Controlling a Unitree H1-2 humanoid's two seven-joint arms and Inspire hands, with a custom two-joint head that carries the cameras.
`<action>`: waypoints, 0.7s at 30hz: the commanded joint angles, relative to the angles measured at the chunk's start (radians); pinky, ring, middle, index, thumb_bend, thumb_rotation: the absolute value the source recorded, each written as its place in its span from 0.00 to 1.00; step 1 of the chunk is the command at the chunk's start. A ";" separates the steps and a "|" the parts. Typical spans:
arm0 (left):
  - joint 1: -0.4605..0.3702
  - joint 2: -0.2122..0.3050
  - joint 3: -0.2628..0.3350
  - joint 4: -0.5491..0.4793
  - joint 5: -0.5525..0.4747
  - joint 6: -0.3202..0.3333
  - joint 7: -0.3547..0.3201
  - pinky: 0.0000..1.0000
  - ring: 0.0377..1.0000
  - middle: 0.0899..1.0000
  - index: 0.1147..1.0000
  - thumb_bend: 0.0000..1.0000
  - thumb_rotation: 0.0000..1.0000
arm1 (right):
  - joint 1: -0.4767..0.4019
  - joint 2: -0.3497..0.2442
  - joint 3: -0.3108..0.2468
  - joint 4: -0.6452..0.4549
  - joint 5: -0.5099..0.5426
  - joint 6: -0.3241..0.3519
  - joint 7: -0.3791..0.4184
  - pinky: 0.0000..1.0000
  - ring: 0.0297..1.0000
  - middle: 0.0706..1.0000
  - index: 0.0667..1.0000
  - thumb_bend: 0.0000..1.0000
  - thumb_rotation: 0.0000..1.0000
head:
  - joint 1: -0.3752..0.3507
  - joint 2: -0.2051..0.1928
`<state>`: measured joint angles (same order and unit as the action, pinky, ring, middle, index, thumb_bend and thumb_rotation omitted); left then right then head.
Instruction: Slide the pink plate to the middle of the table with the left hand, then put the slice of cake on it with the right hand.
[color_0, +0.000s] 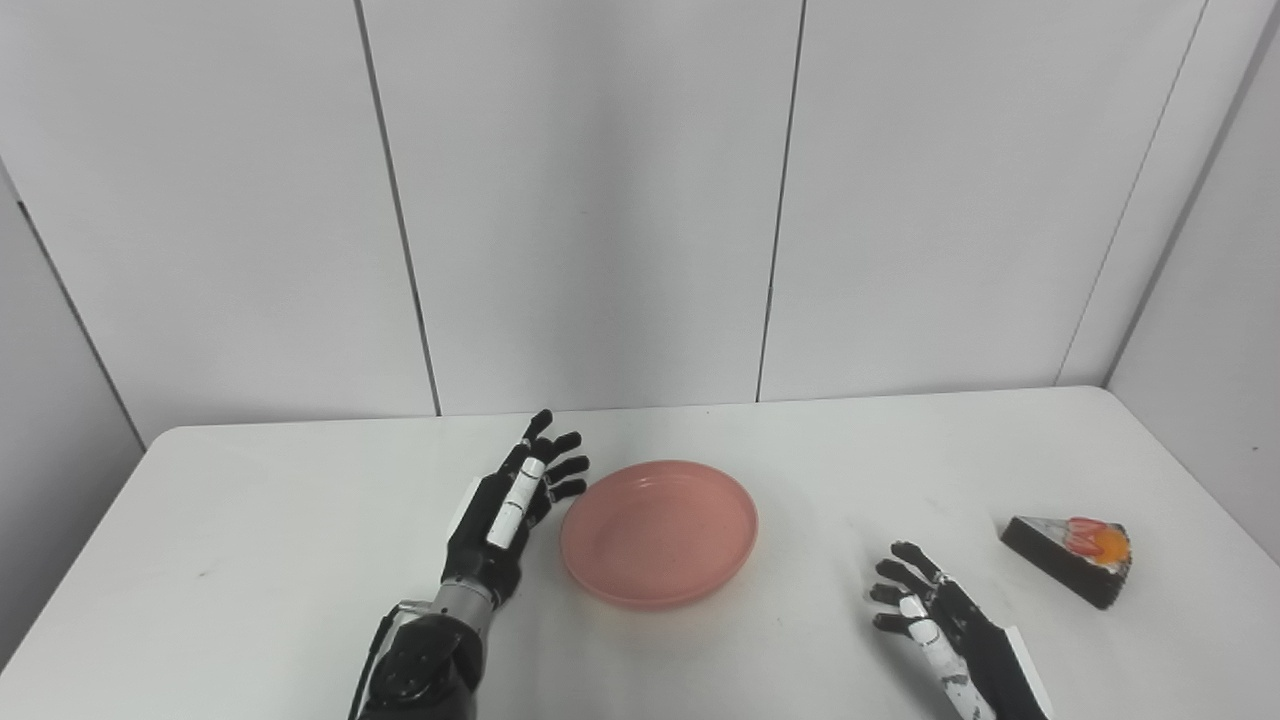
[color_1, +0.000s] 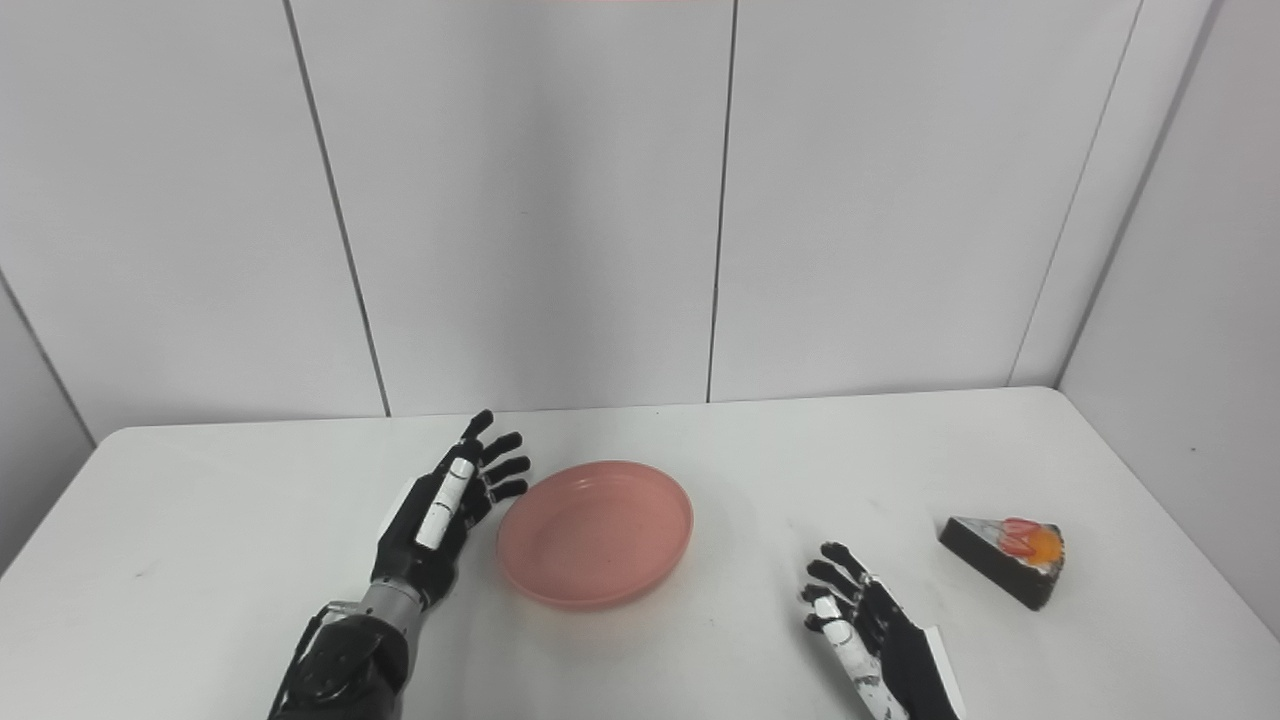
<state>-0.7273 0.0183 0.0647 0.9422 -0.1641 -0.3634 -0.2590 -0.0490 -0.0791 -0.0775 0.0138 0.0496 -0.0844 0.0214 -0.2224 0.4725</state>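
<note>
Left eye view: plate (color_0: 658, 532) sits at the worktop's (color_0: 250, 520) centre, left hand (color_0: 510, 505) spread just beside its left rim. Cake (color_0: 1072, 556) waits at lower right, well apart from the spread, empty right hand (color_0: 935, 615); placing it remains.

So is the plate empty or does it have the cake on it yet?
Empty. The plate shows only its bare pink inside, and the cake sits on the table off to the right, beyond the open right hand.
</note>
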 joint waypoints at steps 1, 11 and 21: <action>0.013 -0.004 -0.013 0.028 0.004 0.023 -0.018 0.75 0.83 0.88 0.95 0.82 0.81 | 0.039 0.027 0.019 0.043 0.003 0.005 0.003 0.71 0.77 0.80 0.83 0.81 0.78 | 0.000 0.004; -0.039 -0.017 -0.021 0.093 0.015 0.023 -0.002 0.81 0.87 0.91 0.96 0.79 0.82 | 0.050 0.028 0.018 0.020 0.010 0.013 0.005 0.71 0.76 0.79 0.83 0.83 0.78 | -0.004 0.010; -0.055 -0.021 -0.018 0.135 0.016 -0.007 0.006 0.82 0.88 0.91 0.97 0.76 0.82 | 0.049 0.020 0.017 0.029 0.021 0.005 0.014 0.71 0.77 0.80 0.83 0.83 0.77 | 0.001 0.007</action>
<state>-0.7916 0.0119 0.0504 1.0495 -0.1536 -0.3788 -0.2561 -0.0407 -0.0794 -0.0773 -0.0043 0.0600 -0.0832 0.0241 -0.2209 0.4786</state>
